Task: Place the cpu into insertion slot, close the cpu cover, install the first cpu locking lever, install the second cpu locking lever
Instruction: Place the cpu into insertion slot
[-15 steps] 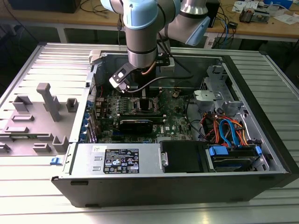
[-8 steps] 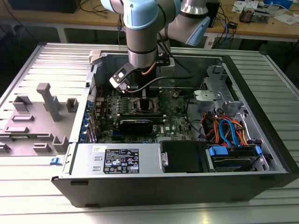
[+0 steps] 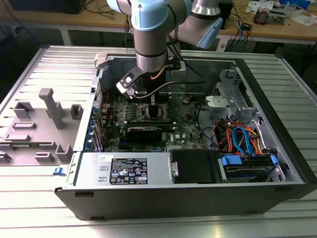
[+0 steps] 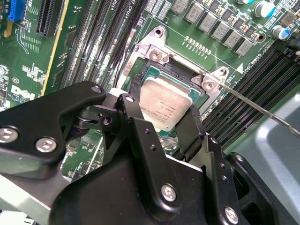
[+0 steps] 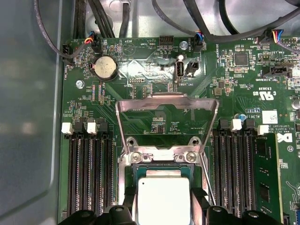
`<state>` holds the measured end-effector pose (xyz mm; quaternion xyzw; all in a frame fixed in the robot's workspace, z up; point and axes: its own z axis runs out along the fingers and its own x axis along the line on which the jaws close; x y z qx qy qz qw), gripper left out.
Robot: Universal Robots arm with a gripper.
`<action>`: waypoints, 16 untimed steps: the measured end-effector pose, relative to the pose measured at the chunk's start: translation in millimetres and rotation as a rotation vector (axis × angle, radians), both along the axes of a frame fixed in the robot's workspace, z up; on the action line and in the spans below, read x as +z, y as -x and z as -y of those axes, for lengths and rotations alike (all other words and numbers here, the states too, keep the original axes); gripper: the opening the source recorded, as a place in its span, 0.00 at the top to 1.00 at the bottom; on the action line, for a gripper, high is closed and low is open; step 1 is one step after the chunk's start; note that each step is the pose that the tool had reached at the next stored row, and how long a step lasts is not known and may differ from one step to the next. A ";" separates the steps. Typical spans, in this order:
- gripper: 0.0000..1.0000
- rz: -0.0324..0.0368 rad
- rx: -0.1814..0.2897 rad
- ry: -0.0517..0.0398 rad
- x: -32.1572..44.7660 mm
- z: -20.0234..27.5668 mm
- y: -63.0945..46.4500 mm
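1. While the arm reaches down into the open computer case (image 3: 198, 198) in the exterior view, its gripper (image 3: 150, 101) hangs over the green motherboard (image 3: 185, 126). It is well to the exterior view's left of the drive bay with the orange and blue cables (image 3: 242, 136).
2. In both wrist views the gripper (image 4: 163, 110) is clamped on the cpu (image 4: 165, 101). Its black fingers (image 4: 190, 129) press against two opposite edges, and the silvery-grey top faces up toward the cameras.
3. The relation that matters is that the cpu (image 5: 163, 197) lies straight below the wrist and directly over the insertion slot (image 5: 161, 169). Its edges run roughly square with the slot's metal rim, not skewed across it. I cannot tell whether the chip already rests in the socket or hangs just above it.
4. The cpu cover (image 5: 167, 98) is open. In the first wrist view it is swung back off the slot, on the side toward the round coin battery (image 5: 105, 67), and bare board shows through its window.
5. A thin wire locking lever (image 4: 253, 105) stands free beside the slot, not latched down. The long black memory slots (image 5: 89, 173) flank the socket on either side, just beside the fingers.
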<state>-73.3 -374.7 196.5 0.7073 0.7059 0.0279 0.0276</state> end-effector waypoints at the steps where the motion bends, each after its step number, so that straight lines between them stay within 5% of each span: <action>1: 0.45 0.0002 0.000 0.0000 0.0 0.0 0.0; 16: 0.38 0.0002 0.000 -0.0001 -0.1 0.0 -0.3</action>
